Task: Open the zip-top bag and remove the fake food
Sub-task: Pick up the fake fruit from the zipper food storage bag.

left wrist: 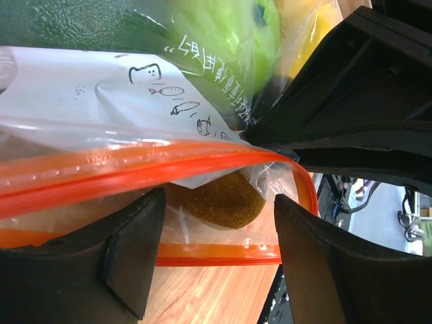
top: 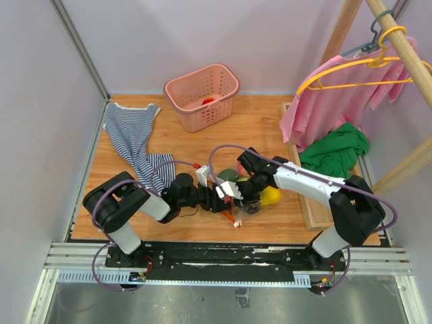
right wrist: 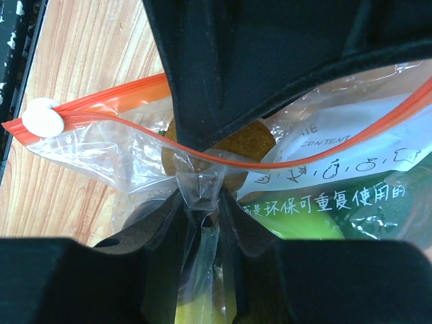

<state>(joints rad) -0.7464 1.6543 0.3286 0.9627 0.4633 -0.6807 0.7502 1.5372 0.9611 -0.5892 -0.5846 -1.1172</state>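
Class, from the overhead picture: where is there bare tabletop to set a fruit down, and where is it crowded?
Bare wood: between the pink basket, the striped shirt and the green cloth, and along the near edge in front of the zip-top bag. Crowded: at the bag, where the left hand and right hand meet.

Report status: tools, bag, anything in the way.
Left tool open, astride the zip strip. Right tool pinching zip-top bag film. Fake food inside, zip partly parted. Nothing blocking.
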